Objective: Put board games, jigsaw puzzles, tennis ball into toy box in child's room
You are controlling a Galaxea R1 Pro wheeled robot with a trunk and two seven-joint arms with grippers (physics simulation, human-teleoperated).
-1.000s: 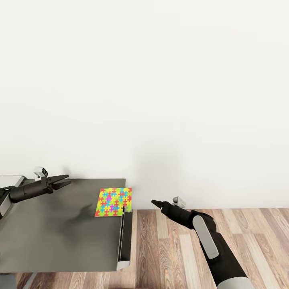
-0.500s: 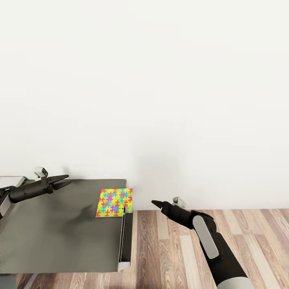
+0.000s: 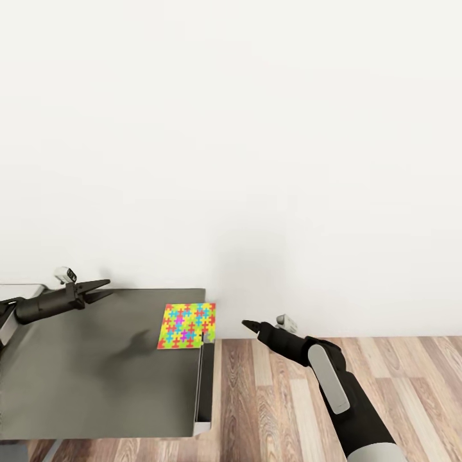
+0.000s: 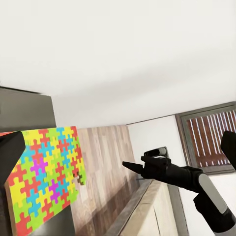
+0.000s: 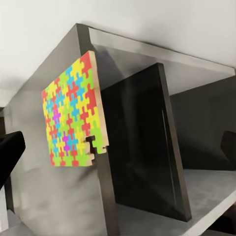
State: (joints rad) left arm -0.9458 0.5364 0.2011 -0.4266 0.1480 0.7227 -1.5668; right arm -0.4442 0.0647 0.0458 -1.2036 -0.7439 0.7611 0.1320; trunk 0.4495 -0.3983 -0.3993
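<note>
One jigsaw puzzle, a thin square of yellow, pink, blue and green pieces, lies flat at the far right corner of the table's dark grey shelf section, its edge reaching the shelf's side. My left gripper hovers open over the shelf's far left, well apart from the puzzle. My right gripper hangs open over the floor just right of the shelf, level with the puzzle. The puzzle lies ahead of the left fingers. From the right wrist, the puzzle slightly overhangs the shelf's side panel.
A plain white wall rises right behind the shelf. Wood-plank floor spreads to the right of it. A pale desk edge joins the shelf at far left. The shelf has open compartments under its top.
The whole picture has drifted a little, so shelf and puzzle sit slightly further right and lower. Both arms hold the same pose.
</note>
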